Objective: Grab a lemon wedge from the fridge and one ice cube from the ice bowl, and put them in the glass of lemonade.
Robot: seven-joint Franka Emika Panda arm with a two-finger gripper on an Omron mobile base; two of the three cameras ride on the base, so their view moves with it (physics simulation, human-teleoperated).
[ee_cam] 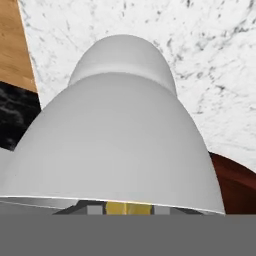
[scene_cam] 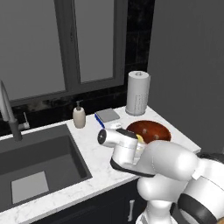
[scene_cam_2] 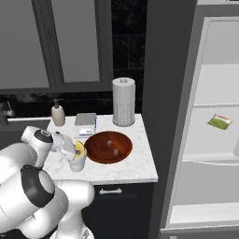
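Observation:
My gripper (scene_cam_2: 77, 151) hangs just over the glass of lemonade (scene_cam_2: 78, 163), a small whitish cup on the marble counter left of the ice bowl (scene_cam_2: 108, 147). It is shut on the lemon wedge (scene_cam_2: 80, 148), a tiny yellow piece at the cup's rim. In the hand view the cup (ee_cam: 120, 135) looms very close, and the lemon wedge (ee_cam: 127, 208) shows between the finger tips of the gripper (ee_cam: 127, 210). The reddish-brown ice bowl (scene_cam: 148, 130) holds two small ice cubes (scene_cam_2: 110, 143). At the right the fridge (scene_cam_2: 205, 70) stands open, its white shelves in sight.
A paper towel roll (scene_cam_2: 123, 108) stands behind the bowl, with a soap dispenser (scene_cam_2: 58, 115) and a blue-edged box (scene_cam_2: 86, 120) to its left. The sink (scene_cam: 35, 166) and faucet (scene_cam: 8, 113) lie further left. A green-yellow packet (scene_cam_2: 219, 122) rests on a fridge shelf.

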